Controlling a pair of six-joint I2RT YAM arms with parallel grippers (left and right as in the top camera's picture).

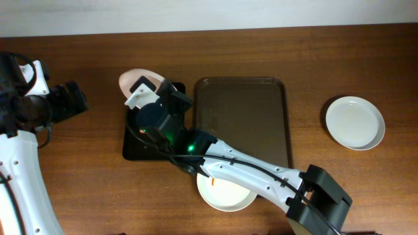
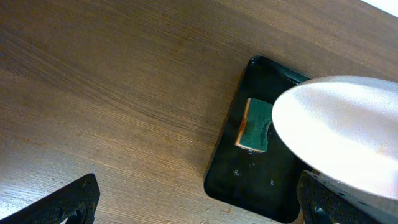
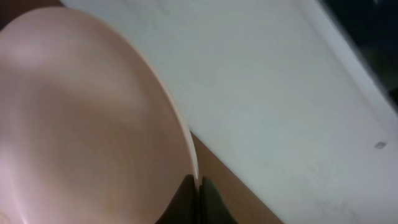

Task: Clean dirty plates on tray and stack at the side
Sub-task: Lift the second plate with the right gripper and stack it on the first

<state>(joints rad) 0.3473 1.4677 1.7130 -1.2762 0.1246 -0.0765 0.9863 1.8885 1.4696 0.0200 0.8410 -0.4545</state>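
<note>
My right gripper (image 1: 149,93) is shut on the rim of a white plate (image 1: 133,79) and holds it tilted on edge over the small black tray (image 1: 130,149). The right wrist view shows its fingers (image 3: 196,186) pinching that rim (image 3: 93,112). The held plate also shows in the left wrist view (image 2: 342,140). A second plate (image 1: 228,194) with an orange smear lies on the front part of the dark brown tray (image 1: 241,117), partly under the right arm. A third white plate (image 1: 354,122) lies at the far right. My left gripper (image 1: 68,101) is open and empty, left of the black tray.
A green sponge with an orange edge (image 2: 256,124) lies in the black tray (image 2: 249,180), under the held plate. The right arm stretches diagonally from the front right across the table. The brown tray holds the plate with the orange smear.
</note>
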